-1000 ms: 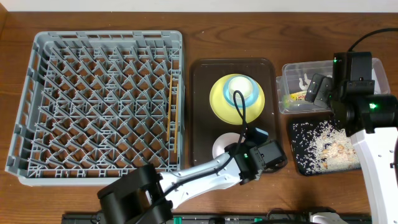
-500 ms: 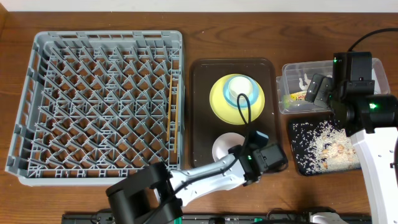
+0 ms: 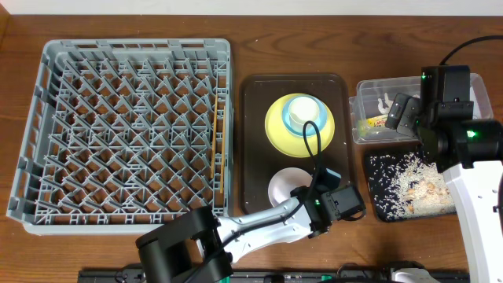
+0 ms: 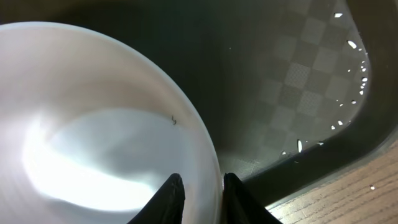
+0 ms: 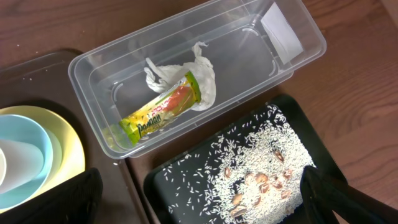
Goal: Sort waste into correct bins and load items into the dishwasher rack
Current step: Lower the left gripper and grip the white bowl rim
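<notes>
Left wrist view: left claw [image 4: 199,194] narrowly parted astride white bowl [image 4: 93,124] rim, grip indeterminate; right claw [image 5: 202,205] wide apart, empty.

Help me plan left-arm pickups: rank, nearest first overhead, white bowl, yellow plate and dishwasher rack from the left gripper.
1. white bowl, at the left gripper.
2. yellow plate, behind the bowl.
3. dishwasher rack, far left.

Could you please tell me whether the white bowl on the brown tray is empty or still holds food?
Empty: in the left wrist view the white bowl is bare inside, apart from one tiny dark speck.
</notes>
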{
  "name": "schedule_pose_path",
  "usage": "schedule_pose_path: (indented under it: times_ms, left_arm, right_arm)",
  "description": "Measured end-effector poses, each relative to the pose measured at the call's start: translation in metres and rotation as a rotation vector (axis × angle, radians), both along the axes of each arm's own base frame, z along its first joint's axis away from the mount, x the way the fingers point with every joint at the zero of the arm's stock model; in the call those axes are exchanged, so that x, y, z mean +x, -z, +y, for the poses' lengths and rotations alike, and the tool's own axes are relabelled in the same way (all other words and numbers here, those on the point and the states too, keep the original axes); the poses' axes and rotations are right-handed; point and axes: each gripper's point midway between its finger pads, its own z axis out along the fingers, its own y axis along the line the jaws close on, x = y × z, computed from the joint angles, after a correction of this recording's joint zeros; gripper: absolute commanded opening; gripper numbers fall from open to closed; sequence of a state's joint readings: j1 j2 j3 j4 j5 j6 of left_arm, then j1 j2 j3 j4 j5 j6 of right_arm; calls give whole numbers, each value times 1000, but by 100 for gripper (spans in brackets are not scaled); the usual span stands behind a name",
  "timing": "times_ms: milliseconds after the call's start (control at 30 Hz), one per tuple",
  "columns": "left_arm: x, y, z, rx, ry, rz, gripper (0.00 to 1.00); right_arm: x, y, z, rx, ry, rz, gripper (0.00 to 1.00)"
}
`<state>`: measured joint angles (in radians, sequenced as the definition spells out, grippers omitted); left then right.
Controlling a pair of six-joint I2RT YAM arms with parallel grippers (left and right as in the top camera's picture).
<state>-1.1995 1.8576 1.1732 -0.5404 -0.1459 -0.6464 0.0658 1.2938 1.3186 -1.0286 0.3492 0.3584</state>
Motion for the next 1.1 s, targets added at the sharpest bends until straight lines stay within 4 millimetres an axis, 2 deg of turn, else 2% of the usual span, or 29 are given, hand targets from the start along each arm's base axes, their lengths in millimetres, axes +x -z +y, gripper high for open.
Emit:
schedule_pose_path:
  times_ms: [100, 833, 1100]
  left_arm:
    - [0, 0, 0, 0, -1, 0, 19]
    - [7, -2, 3, 19, 3, -43, 20]
    - [8, -11, 2, 2, 2, -53, 20]
  right_arm:
    - [0, 0, 0, 0, 0, 0, 99]
    - [0, 0, 0, 0, 0, 0, 99]
    - [0, 0, 0, 0, 0, 0, 99]
